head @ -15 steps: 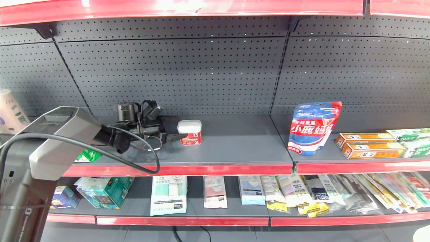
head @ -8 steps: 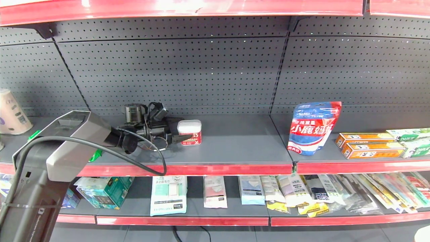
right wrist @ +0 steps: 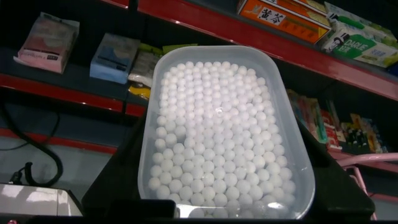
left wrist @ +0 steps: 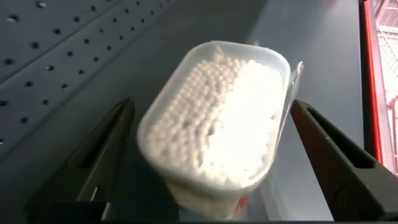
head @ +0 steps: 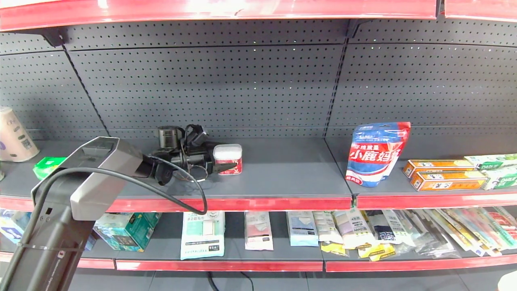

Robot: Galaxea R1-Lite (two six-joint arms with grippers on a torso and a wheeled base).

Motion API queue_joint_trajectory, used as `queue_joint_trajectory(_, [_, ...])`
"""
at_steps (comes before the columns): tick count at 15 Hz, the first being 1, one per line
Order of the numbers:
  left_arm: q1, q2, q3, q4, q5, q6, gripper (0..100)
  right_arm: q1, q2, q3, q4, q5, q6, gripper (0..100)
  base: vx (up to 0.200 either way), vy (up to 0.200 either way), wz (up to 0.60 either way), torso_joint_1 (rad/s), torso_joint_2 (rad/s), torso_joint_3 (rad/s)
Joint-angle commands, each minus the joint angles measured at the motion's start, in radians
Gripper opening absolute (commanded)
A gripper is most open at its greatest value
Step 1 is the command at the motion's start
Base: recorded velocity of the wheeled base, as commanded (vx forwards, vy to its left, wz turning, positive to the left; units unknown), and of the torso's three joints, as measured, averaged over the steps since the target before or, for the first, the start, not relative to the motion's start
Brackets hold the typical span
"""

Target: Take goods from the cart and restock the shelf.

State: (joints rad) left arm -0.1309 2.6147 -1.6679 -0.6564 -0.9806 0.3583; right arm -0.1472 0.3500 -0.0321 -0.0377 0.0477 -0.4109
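Note:
A small tub of white beads with a red label (head: 228, 158) stands upright on the grey shelf board (head: 282, 178), left of centre. My left gripper (head: 224, 162) reaches in from the left and is open, with one finger on each side of the tub. In the left wrist view the tub (left wrist: 217, 118) sits between the spread fingers (left wrist: 99, 162), with a gap on both sides. My right gripper (right wrist: 227, 155) is shut on a second tub of white beads (right wrist: 221, 130), held in front of the lower shelves.
A blue pouch (head: 377, 153) stands on the right half of the shelf, with orange boxes (head: 444, 174) beyond it. At the far left are a green packet (head: 47, 166) and a paper cup (head: 14, 139). Several packets fill the lower shelf (head: 258, 234).
My left arm has moved right along the shelf, so its fingers now reach further around the tub. The tub has stayed in place. The green packet's left end has come into view.

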Motion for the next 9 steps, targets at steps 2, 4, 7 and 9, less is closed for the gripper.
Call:
queue_joint_trajectory(2, [-0.016, 0.005, -0.030, 0.011, 0.008, -0.001, 100, 0.000, 0.000, 0.001, -0.001, 0.000, 0.000, 0, 0.000, 0.000, 0.00, 0.000, 0.00, 0.000])
queue_joint_trajectory(4, [-0.027, 0.011, -0.039, 0.009, 0.034, -0.002, 100, 0.000, -0.002, 0.000, -0.001, 0.001, 0.000, 0, 0.000, 0.000, 0.00, 0.000, 0.00, 0.000])
queue_joint_trajectory(7, [-0.029, 0.039, -0.075, 0.006, 0.068, -0.002, 100, 0.000, -0.002, 0.000, -0.001, 0.000, 0.000, 0, 0.000, 0.000, 0.00, 0.000, 0.00, 0.000])
queue_joint_trajectory(9, [-0.029, 0.042, -0.093, 0.009, 0.059, -0.004, 100, -0.002, -0.003, 0.000, -0.001, 0.000, 0.000, 0, 0.000, 0.000, 0.00, 0.000, 0.00, 0.000])
